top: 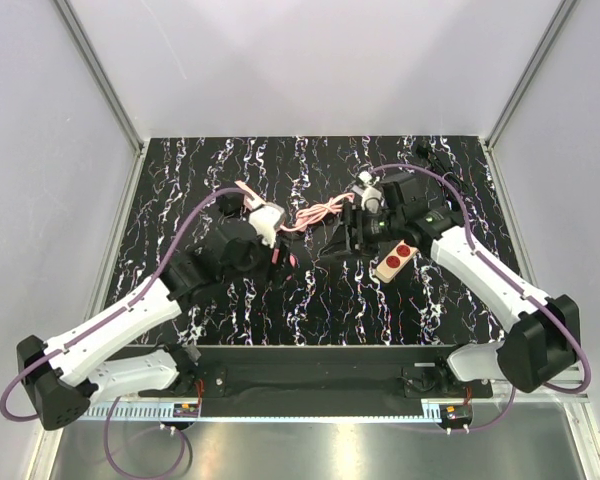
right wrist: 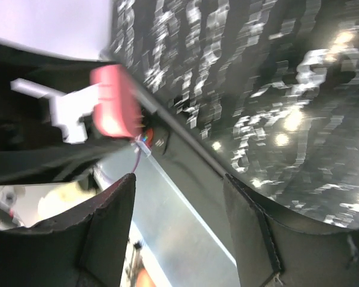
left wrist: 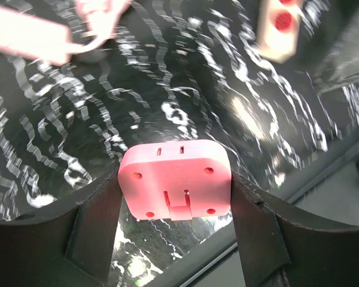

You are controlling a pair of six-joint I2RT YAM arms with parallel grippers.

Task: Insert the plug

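Pink rounded-rectangular plug block (left wrist: 175, 178), two slots near its top edge, pinched level in the left gripper (left wrist: 175, 186), well left of the beige power strip (top: 395, 258), which lies flat and diagonal, two red sockets up.

Robot lab test cell. Evidence: plain white enclosure walls (top: 40, 150), alu frame posts (top: 102, 80), black marbled tabletop (top: 280, 310), left arm (top: 110, 335) + right arm (top: 480, 265) on base rail (top: 310, 378), purple cabling (top: 185, 228), steel bench edge (top: 310, 450) in front.
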